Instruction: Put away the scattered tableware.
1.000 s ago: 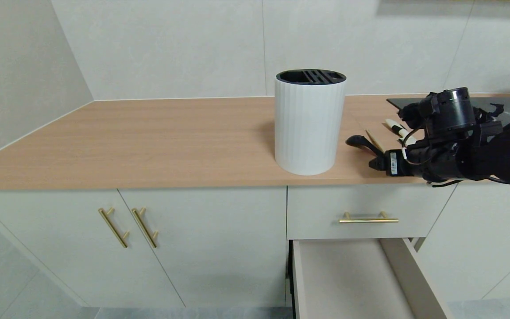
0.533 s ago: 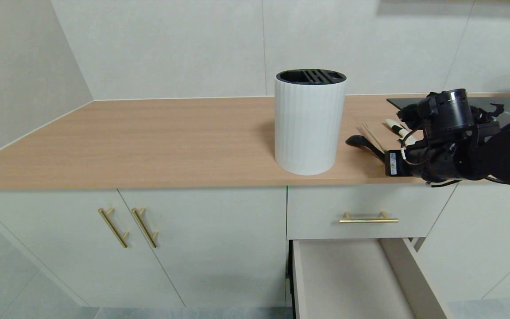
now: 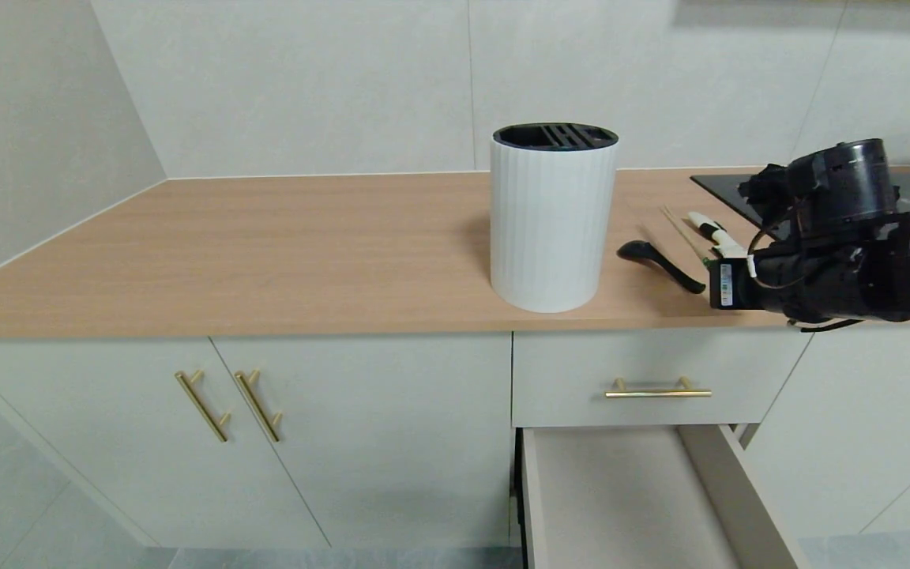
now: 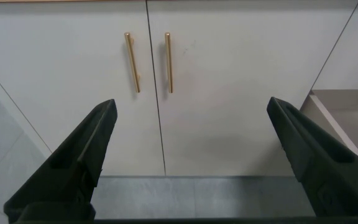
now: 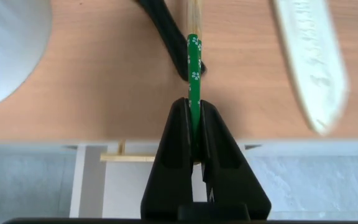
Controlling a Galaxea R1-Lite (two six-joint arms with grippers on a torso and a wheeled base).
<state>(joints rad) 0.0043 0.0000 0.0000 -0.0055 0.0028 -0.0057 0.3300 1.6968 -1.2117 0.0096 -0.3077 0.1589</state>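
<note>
Wood-grain countertop (image 3: 305, 245). Bearing a white ribbed holder (image 3: 553, 221) (black slotted top), upright near the front edge; beside it a black spoon (image 3: 658, 263), lying flat, then a white knife (image 3: 708, 229) farther right; dark glass hob (image 3: 727, 188) at the far right.

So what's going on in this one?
The right gripper is shut on the green-ended wooden chopsticks at the edge of the wooden counter, beside a black spoon and white-handled knife lying there. The white ribbed holder with slotted black top stands nearby. The left gripper is open, facing cabinet doors.
</note>
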